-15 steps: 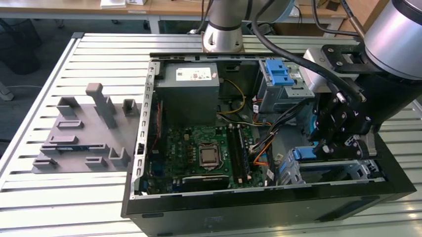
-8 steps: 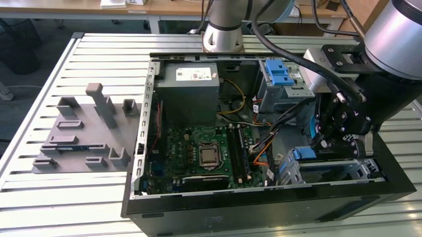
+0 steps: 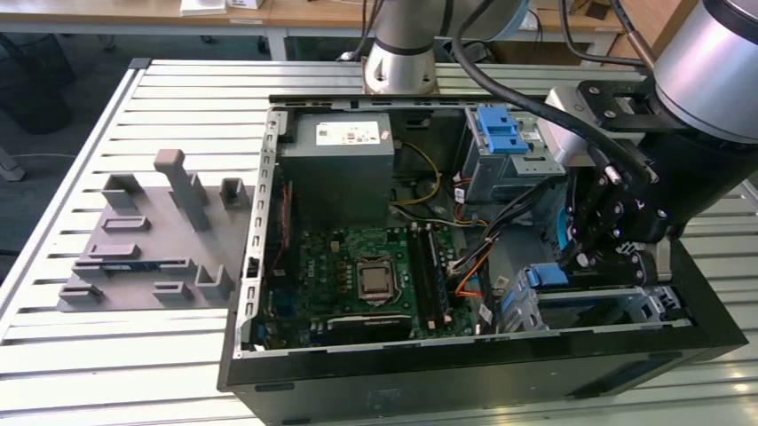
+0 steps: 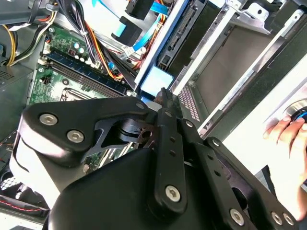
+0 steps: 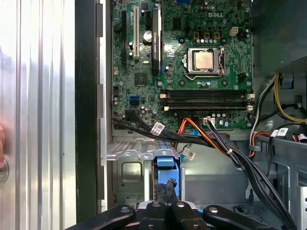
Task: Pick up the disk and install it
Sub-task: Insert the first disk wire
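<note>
The black fingers (image 5: pixel 159 192), pressed together, point straight at the blue-railed, silver-grey metal disk (image 5: pixel 165 163). It stands on edge in the grey metal drive bay (image 5: pixel 127 167), seemingly touching their tips.

Tight fit at the drive cage (image 5: pixel 125 175), open room elsewhere

My pincer (image 5: pixel 166 188) hangs low in the case (image 3: pixel 474 377), hemmed by the drive cage wall and a cable bundle (image 5: pixel 249 167) crossing just beside it; the blue latch bracket (image 3: pixel 502 133) stands right at my fingertips. Above the motherboard (image 5: pixel 144 57) the way is open, and so is the bare table (image 3: pixel 119 373) around the grey fixture (image 3: pixel 154 240).
</note>
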Controlling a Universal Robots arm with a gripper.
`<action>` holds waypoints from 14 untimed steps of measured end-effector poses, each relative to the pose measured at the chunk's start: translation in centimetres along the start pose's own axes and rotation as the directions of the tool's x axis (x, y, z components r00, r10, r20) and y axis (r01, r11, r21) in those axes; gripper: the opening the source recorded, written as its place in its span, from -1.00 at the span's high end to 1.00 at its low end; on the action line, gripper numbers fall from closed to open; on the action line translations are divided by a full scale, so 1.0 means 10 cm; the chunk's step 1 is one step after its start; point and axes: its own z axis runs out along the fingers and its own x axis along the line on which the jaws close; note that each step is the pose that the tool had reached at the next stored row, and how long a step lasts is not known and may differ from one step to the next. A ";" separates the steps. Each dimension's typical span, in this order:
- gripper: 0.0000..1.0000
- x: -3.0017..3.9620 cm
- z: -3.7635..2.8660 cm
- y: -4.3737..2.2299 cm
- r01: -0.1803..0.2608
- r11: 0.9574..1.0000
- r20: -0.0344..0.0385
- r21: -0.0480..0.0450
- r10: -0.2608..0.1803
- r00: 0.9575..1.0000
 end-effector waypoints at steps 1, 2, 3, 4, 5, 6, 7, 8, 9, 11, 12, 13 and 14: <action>0.79 0.000 0.000 0.000 0.000 1.000 0.000 0.000 0.000 1.000; 0.79 0.000 0.000 0.000 0.000 1.000 0.000 0.000 0.000 1.000; 0.79 0.000 0.000 0.000 0.000 1.000 -0.001 0.000 0.000 1.000; 0.79 0.000 0.000 0.000 0.000 1.000 -0.001 0.000 0.000 1.000; 0.79 0.000 0.000 0.000 0.000 1.000 -0.001 0.000 0.000 1.000; 0.79 0.000 0.000 0.000 0.000 1.000 -0.001 0.000 0.000 1.000; 0.79 0.000 0.000 -0.002 0.000 1.000 -0.001 0.000 0.000 1.000; 0.79 -0.001 0.000 -0.009 0.000 1.000 -0.001 0.000 0.000 1.000; 0.79 -0.001 0.000 -0.020 0.000 1.000 -0.001 0.000 0.000 1.000; 0.79 -0.001 -0.001 -0.067 0.000 1.000 -0.001 0.000 0.000 1.000; 0.79 -0.002 -0.001 -0.101 0.000 1.000 -0.001 0.000 0.000 1.000; 0.79 -0.003 -0.001 -0.143 0.000 1.000 -0.001 0.000 0.000 1.000; 0.79 -0.005 -0.001 -0.188 0.000 1.000 -0.001 0.000 0.000 1.000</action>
